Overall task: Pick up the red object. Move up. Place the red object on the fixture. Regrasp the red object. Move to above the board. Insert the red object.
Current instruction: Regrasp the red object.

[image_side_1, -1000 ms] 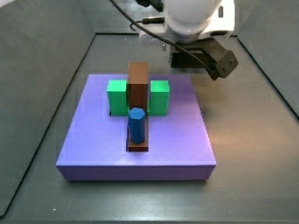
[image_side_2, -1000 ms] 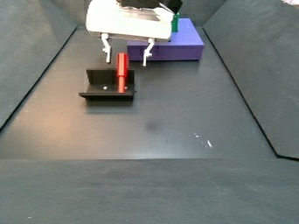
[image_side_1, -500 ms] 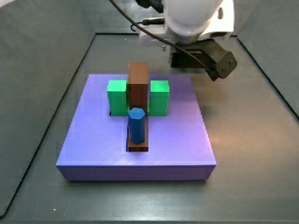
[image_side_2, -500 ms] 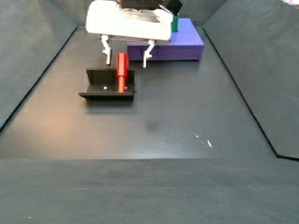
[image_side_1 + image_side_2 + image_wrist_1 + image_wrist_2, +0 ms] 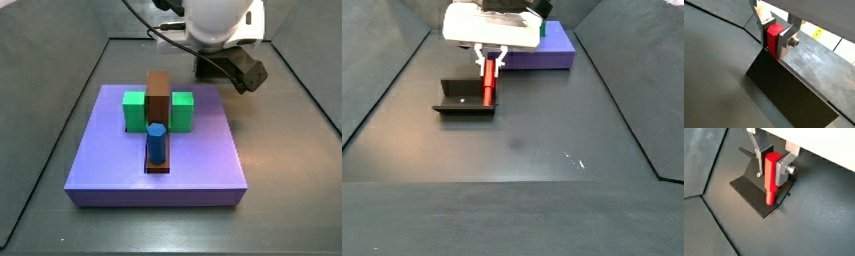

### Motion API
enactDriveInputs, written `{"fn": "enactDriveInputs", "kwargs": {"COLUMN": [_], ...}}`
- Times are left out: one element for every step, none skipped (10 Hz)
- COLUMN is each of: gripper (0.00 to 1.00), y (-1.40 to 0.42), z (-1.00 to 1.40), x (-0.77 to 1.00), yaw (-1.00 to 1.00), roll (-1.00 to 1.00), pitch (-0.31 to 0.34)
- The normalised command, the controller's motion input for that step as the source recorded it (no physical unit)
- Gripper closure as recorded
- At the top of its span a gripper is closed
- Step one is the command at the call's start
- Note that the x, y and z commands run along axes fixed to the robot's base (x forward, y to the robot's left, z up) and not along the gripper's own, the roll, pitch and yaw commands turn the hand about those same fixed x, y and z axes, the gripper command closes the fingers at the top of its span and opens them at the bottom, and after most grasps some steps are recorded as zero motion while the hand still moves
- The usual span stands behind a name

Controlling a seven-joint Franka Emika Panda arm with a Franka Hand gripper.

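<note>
Light is even and fairly bright in all four views, seemingly from overhead, with soft shadows only. In both side views the dark floor (image 5: pixel 543 140) shows a dull, broad sheen and a few small bright specks. The board (image 5: pixel 158 160) is evenly lit, its front face slightly darker. In both wrist views the gripper (image 5: pixel 773 159), closed on the red object (image 5: pixel 771 178), is sharp, its silver plates catching pale highlights; the fixture (image 5: pixel 759 195) stays very dark with little detail. No strong blur or edge distortion shows
</note>
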Motion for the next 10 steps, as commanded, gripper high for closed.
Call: {"fn": "enactDriveInputs", "kwargs": {"gripper": [1.0,1.0,1.0,1.0,1.0,1.0,1.0,1.0,1.0,1.0], "y": [0.0,0.0,0.0,0.0,0.0,0.0,0.0,0.0,0.0,0.0], "z": [0.0,0.0,0.0,0.0,0.0,0.0,0.0,0.0,0.0,0.0], "x": [0.0,0.0,0.0,0.0,0.0,0.0,0.0,0.0,0.0,0.0], "yaw": [0.0,0.0,0.0,0.0,0.0,0.0,0.0,0.0,0.0,0.0], "roll": [0.0,0.0,0.0,0.0,0.0,0.0,0.0,0.0,0.0,0.0], "pitch": [0.0,0.0,0.0,0.0,0.0,0.0,0.0,0.0,0.0,0.0]}}
